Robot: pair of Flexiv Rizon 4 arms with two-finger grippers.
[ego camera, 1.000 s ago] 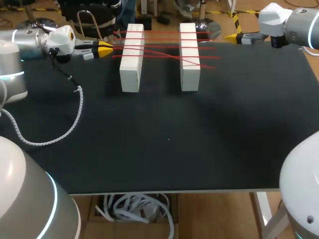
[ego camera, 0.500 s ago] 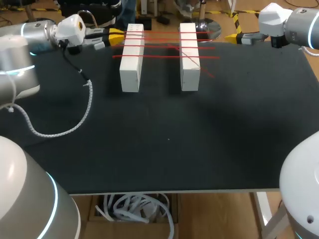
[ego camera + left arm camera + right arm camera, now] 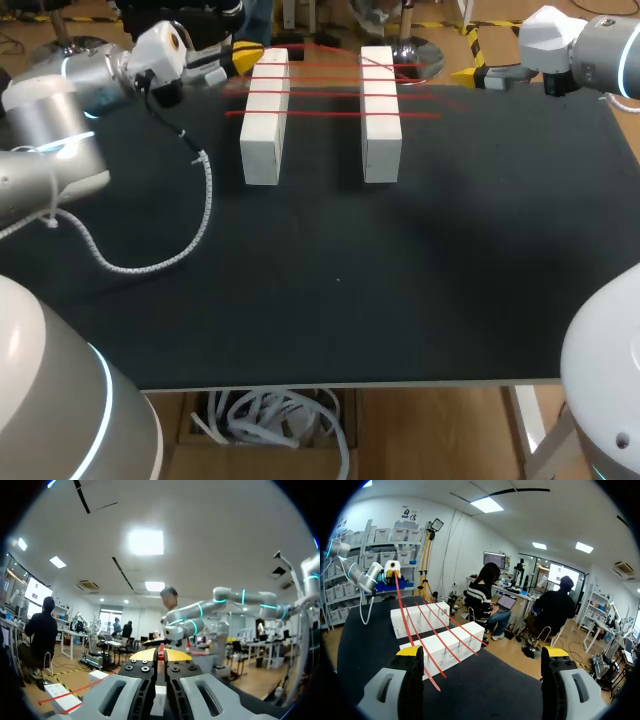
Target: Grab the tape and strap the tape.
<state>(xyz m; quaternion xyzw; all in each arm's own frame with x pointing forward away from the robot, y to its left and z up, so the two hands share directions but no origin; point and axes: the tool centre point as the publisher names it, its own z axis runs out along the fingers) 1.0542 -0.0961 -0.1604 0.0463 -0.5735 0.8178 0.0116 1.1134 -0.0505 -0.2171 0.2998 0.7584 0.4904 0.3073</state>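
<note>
Two long white blocks, a left block (image 3: 263,118) and a right block (image 3: 380,112), lie side by side at the table's far end. Thin red tape (image 3: 330,95) runs across both in several strands. My left gripper (image 3: 243,58) hovers by the far end of the left block, shut on the red tape (image 3: 161,652) pinched between its yellow tips (image 3: 145,655). From there a strand leads over the blocks. My right gripper (image 3: 468,75) is open near the far right edge, holding nothing. Its wrist view shows both blocks (image 3: 447,642) and the tape (image 3: 420,642) ahead of it.
A white coiled cable (image 3: 150,262) from my left arm loops over the black table (image 3: 340,290) at the left. A corner of a white block (image 3: 61,697) with tape shows below the left gripper.
My left gripper has moved toward the far edge and to the right, carrying the tape end; the loose diagonal strand has lifted off the blocks. The right arm stayed put.
</note>
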